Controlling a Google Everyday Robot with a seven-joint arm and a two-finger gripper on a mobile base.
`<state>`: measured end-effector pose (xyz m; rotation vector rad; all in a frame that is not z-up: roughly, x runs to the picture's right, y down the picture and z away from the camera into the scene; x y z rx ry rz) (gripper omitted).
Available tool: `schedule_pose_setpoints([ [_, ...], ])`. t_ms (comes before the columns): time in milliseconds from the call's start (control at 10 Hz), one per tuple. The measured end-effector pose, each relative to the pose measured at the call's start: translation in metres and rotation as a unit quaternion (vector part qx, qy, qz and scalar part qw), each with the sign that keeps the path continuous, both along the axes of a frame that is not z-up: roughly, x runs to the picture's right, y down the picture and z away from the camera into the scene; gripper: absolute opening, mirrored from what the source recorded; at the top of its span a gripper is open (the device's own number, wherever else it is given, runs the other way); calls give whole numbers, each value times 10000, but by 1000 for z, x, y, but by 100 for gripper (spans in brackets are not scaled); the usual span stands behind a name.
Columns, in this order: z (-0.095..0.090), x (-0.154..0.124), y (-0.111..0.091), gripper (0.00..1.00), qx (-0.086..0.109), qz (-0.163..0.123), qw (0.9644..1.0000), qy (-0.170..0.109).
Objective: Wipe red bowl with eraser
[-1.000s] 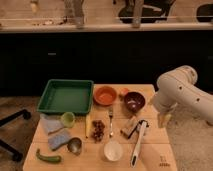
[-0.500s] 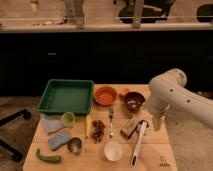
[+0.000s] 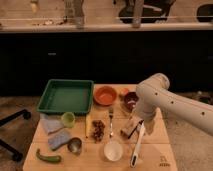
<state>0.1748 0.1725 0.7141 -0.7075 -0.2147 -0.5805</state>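
Over the last second the arm has shifted a little to the left and down, and the gripper point(image 3: 135, 125) now hangs over the right middle of the table point(image 3: 165, 150). The eraser point(image 3: 127, 131) lies right under it and a touch to its left as we view it. It looks to be in the same spot as before, so we judge it has not been lifted yet. We cannot tell whether the gripper is wide, narrow or already holding anything, because the wrist and the clutter below it run together. The red bowl point(image 3: 105, 95) sits beyond the gripper, further back and to its left, and it has not moved. The maroon bowl point(image 3: 131, 100) is just behind the gripper, closer to it than the red one. The brush point(image 3: 136, 147) lies just in front of the gripper, its head nearly touching the eraser. The fork point(image 3: 111, 122) is near on the gripper's left. We take this as the end of the reach and the start of the pick, with the wiping all still to come. The grasp has to take the eraser alone, without dragging the brush or nudging the maroon bowl behind.
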Motion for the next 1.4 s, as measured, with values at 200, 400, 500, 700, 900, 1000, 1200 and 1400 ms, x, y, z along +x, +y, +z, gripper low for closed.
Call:
schedule_pose_setpoints([
  [200,9,-17,7,80,-87,-243,9996,-108],
  [400,16,-33,9,80,-136,-339,9992,-189],
  [500,20,-39,11,80,-162,-381,9989,-208],
  [700,29,-50,15,80,-231,-430,9986,-220],
  [900,36,-49,17,80,-243,-381,9989,-145],
  [1000,39,-48,17,80,-215,-342,9991,-96],
  [1200,47,-41,14,80,-62,-91,9999,14],
  [1400,52,-35,11,80,9,104,9999,82],
])
